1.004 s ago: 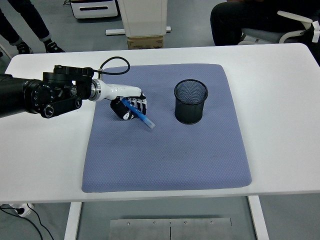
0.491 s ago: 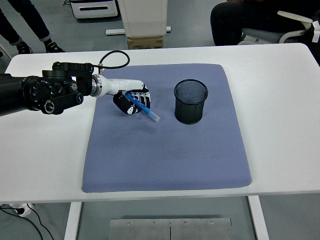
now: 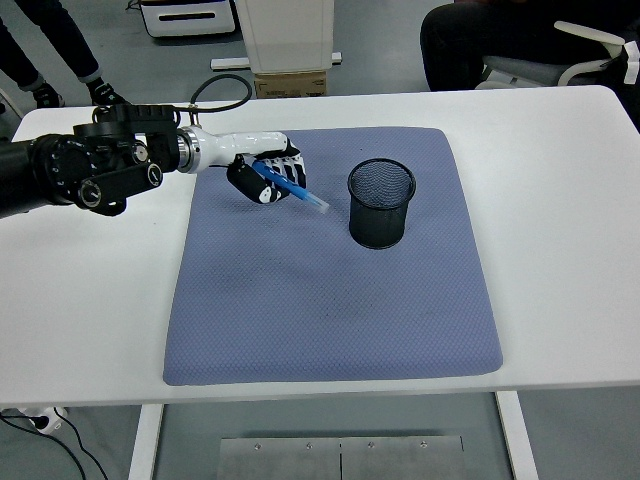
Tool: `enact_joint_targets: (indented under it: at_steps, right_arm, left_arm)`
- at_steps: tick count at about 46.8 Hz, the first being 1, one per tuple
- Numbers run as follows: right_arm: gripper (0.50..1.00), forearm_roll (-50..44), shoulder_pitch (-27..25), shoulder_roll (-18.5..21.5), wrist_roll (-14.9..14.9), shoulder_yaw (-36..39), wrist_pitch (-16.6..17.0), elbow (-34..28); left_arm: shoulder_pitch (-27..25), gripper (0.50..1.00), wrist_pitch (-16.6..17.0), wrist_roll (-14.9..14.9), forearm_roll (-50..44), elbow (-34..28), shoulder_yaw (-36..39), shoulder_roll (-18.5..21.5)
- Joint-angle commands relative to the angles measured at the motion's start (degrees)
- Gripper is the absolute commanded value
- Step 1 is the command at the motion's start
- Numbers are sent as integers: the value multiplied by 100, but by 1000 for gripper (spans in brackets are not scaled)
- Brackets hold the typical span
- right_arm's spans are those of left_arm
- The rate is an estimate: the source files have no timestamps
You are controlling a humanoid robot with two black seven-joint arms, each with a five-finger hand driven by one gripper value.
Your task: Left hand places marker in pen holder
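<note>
Bench (image 3: 560,180): white, rounded corners, spanning nearly the full width of the view.
Mat (image 3: 330,300): blue-grey, textured, lying flat on the bench's middle, reaching close to the near edge.
Pen holder (image 3: 381,203): black mesh cup, upright on the mat's far-right part.

The marker's (image 3: 298,190) rear end shows in front of the fingers; the seated person (image 3: 500,40) is cut off at top

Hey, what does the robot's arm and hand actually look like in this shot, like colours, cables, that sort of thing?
Only the left arm shows: bulky, black, built from round jointed housings with small silver bolts. A shiny white wrist section follows, with a silver ring where it meets the black part. A black cable loops up behind the wrist. The left hand is white on its back, with black fingers.
</note>
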Motion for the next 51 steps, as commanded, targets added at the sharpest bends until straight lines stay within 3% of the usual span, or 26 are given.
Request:
enact_joint_targets:
  at_steps: [1, 26, 35, 51]
  right_arm:
    - [1000, 0, 0, 0, 0, 2, 0, -6]
    - [1000, 0, 0, 0, 0, 2, 0, 3]
    - [1000, 0, 0, 0, 0, 2, 0, 3]
    - [1000, 0, 0, 0, 0, -6, 0, 3]
  left_arm:
    - [-117, 500, -12, 2, -15, -1, -96, 33]
    - [-144, 500, -73, -25, -138, -18, -1142, 7]
    - [181, 500, -82, -51, -252, -27, -1660, -195]
    - [296, 500, -82, -25, -472, -18, -2381, -740]
